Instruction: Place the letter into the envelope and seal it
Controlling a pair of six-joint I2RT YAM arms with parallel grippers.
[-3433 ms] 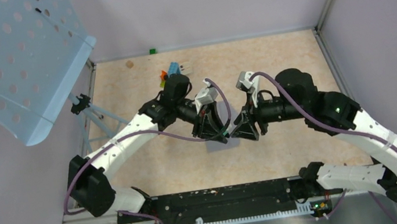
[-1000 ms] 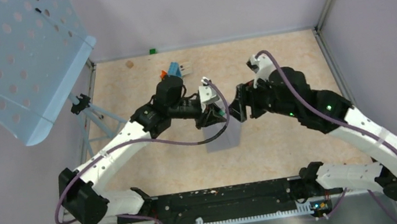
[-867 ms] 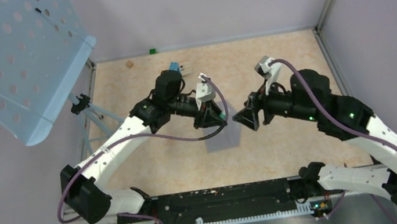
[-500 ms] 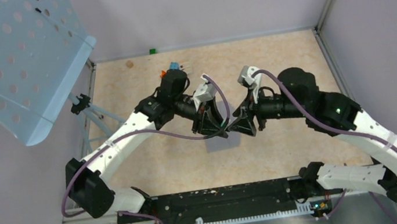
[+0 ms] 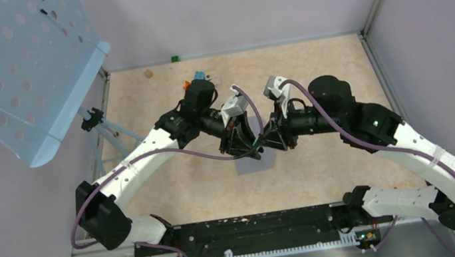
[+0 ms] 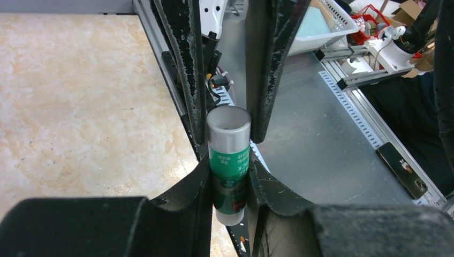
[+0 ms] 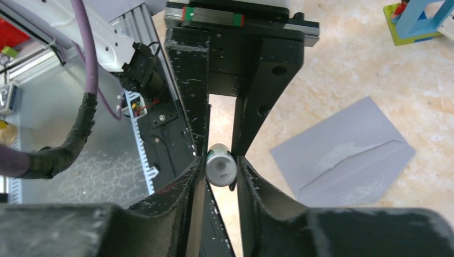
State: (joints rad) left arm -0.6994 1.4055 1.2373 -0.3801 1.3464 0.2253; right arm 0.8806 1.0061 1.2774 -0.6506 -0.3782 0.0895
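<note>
**Asker:** Where do things stand with the letter and the envelope?

**Robot:** Starting at the left of the overhead view, my left gripper (image 5: 240, 143) is raised over the middle of the floor (image 5: 310, 70). Its jaws are clamped on the green-labelled body of a glue stick (image 6: 229, 160). Just to the right, my right gripper (image 5: 273, 141) meets it nose to nose. Its jaws press on either side of the stick's pale end, so both grippers hold the one stick between them.

**Asker:** And the envelope?

**Robot:** It lies flat on the floor under the two grippers, with much of its grey surface showing at the centre of the overhead view. My right wrist camera shows the envelope (image 7: 342, 155) better, at the right of the frame. It is a grey rectangle with a slanting crease and a paler, rough-looking patch across it. I cannot tell whether that patch is glue.

**Asker:** Is the letter inside?

**Robot:** I cannot see the letter in any view. It may be in the envelope already, but nothing here proves it.

**Asker:** So what is left?

**Robot:** As I judge it, I am in the sealing part. The stick is in hand and probably being uncapped or capped between my grippers. Gluing the flap and pressing it shut looks not yet finished.
</note>
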